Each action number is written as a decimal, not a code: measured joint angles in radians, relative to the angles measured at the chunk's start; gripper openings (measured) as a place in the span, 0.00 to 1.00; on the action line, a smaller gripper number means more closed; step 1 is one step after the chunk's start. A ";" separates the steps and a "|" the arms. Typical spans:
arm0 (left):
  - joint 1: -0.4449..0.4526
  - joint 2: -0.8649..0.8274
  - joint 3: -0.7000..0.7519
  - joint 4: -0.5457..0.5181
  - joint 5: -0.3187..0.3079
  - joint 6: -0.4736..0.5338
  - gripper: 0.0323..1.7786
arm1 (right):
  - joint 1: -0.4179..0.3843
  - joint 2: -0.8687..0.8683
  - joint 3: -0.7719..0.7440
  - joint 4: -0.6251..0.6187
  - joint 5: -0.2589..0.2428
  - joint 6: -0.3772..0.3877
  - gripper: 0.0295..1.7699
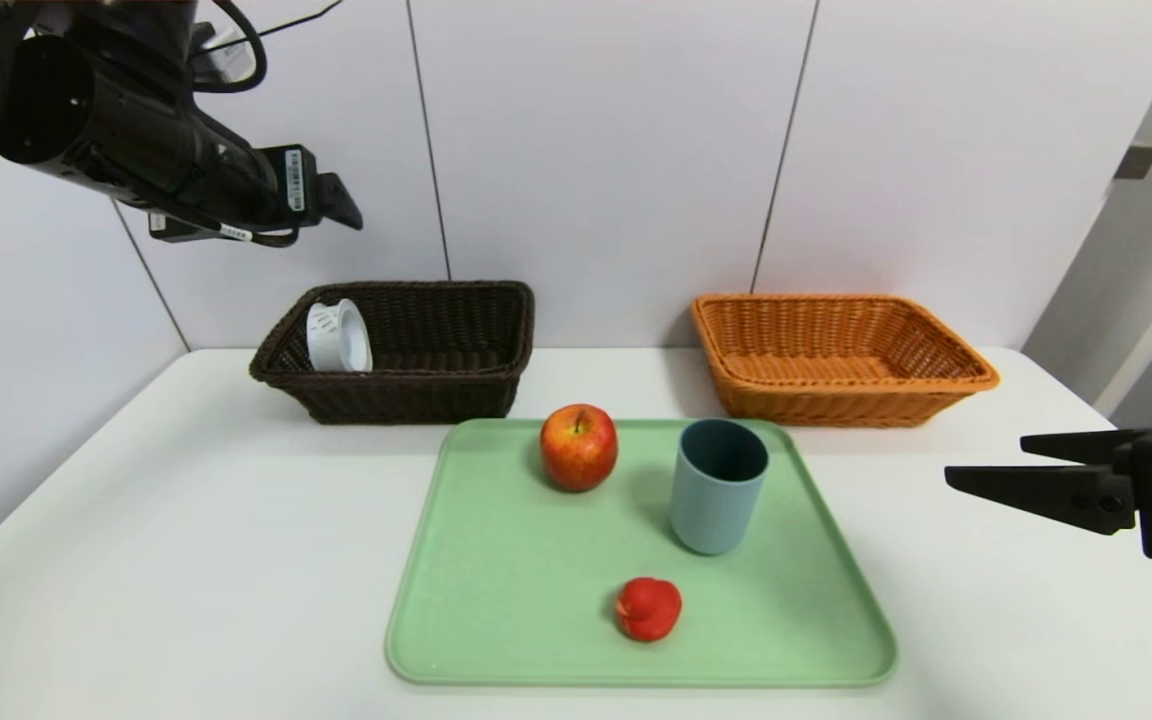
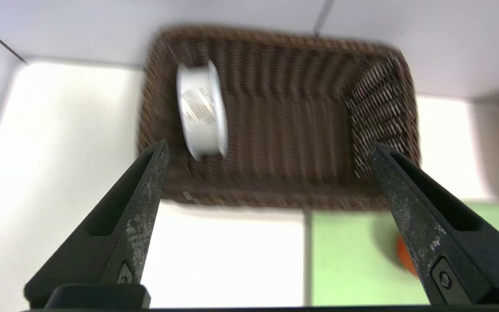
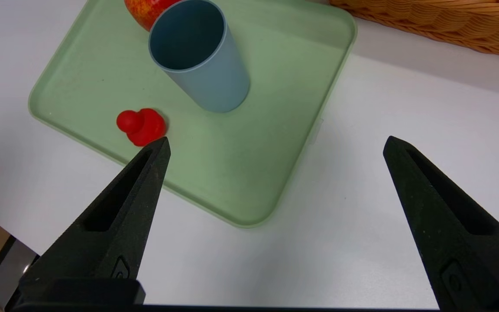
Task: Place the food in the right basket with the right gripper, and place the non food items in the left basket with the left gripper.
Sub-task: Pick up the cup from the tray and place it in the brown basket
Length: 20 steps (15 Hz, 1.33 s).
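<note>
Three items remain on the green tray (image 1: 496, 600), which sits at the middle of the white table (image 1: 186, 560).

Nearest the table's front edge: small red item (image 1: 648, 608), close to the tray's front rim, a little right of tray centre. Rounded, with a knob on one side in the right wrist view (image 3: 141, 126); whether it counts as food I cannot tell for sure.

Mid-tray, right half: blue-grey cup (image 1: 718, 485), upright, mouth open upward, long axis vertical. Non-food, so it falls to the left arm.

Far tray edge, just left of the cup and apart from it: red apple (image 1: 579, 446), stem up. Food, so it belongs to the right arm.

Right gripper (image 1: 986, 462) hovers well above bare table, off the tray's right rim, fingers spread wide and holding nothing, tips aimed left toward the tray. From it the apple lies leftward and farther back, with the cup standing roughly between them. That is the relation to mind: a straight sweep likely clips the cup, so coming in from above or around the far side looks safer. The small red item lies open to it from the near side.

Beyond the tray, at the table's back edge: orange basket (image 1: 841, 400) on the right, nothing visible inside; dark brown basket (image 1: 386, 400) on the left, holding a white round object (image 1: 339, 336) on its side against the left wall.

Left gripper (image 2: 267, 151) is raised high above the brown basket, jaws apart and empty, well away from the cup.
</note>
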 joint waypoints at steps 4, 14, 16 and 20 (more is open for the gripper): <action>-0.153 -0.030 0.062 0.078 0.000 -0.123 0.94 | -0.007 -0.001 0.002 0.000 -0.001 0.001 0.96; -0.393 -0.190 0.455 0.042 0.008 -0.200 0.95 | -0.008 -0.008 0.012 -0.001 -0.003 0.025 0.96; -0.416 -0.216 0.525 0.000 0.007 -0.200 0.95 | -0.008 -0.010 0.018 -0.002 -0.003 0.024 0.96; -0.441 -0.261 0.590 -0.040 0.005 -0.197 0.95 | 0.000 -0.011 0.024 -0.002 -0.002 0.022 0.96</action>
